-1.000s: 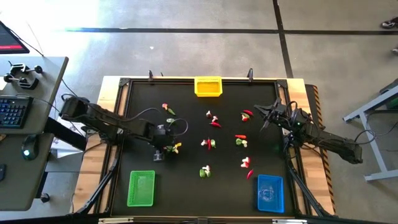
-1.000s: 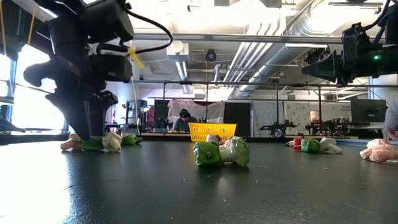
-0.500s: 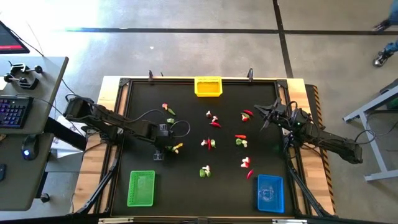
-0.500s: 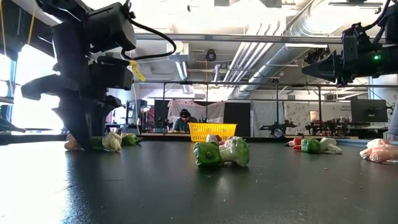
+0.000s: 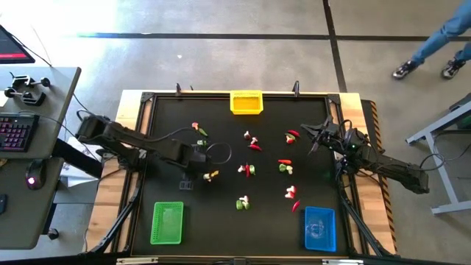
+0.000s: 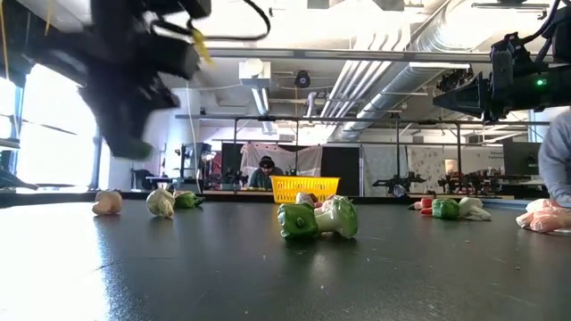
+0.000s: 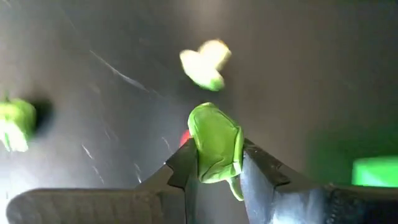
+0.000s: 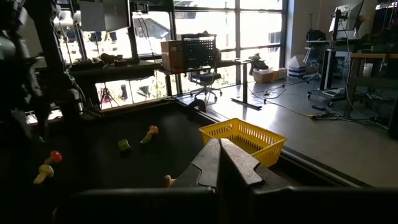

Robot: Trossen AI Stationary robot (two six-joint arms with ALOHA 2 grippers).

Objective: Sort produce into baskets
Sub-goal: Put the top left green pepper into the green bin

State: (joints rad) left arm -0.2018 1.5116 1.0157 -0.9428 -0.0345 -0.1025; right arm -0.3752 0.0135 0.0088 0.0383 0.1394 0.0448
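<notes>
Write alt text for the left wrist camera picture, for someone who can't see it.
The left gripper holds a green toy vegetable piece between its two dark fingers, lifted above the black table. Below lie a pale yellow-green piece and another green piece, with a corner of the green basket at the edge.

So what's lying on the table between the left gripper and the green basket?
Nothing: in the high view, the black mat between the left gripper, holding a green piece, and the green basket is bare.
</notes>
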